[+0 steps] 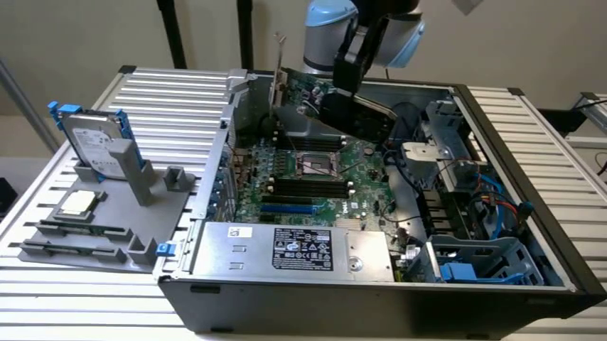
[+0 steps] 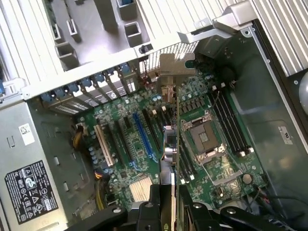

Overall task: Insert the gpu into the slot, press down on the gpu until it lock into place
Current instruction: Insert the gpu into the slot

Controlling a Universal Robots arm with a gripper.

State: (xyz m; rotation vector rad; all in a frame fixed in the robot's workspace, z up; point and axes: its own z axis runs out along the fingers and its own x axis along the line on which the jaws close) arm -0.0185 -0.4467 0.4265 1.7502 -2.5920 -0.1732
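The gpu, a thin card with a green board, a dark shroud and a metal bracket at one end, hangs tilted in the air above the back of the motherboard in the open computer case. My gripper is shut on its upper edge. From the wrist view the gpu is seen edge-on, running away from my gripper, and it lies over the board beside the processor socket. The slot, a long bright-blue strip, lies bare a short way to the side of the card. It also appears as the slot near the power supply.
A silver labelled power supply fills the case's near end. The square processor socket and black memory slots lie beneath the card. A grey fixture with a hard drive stands at the exterior view's left. Blue cables and a drive cage occupy the right.
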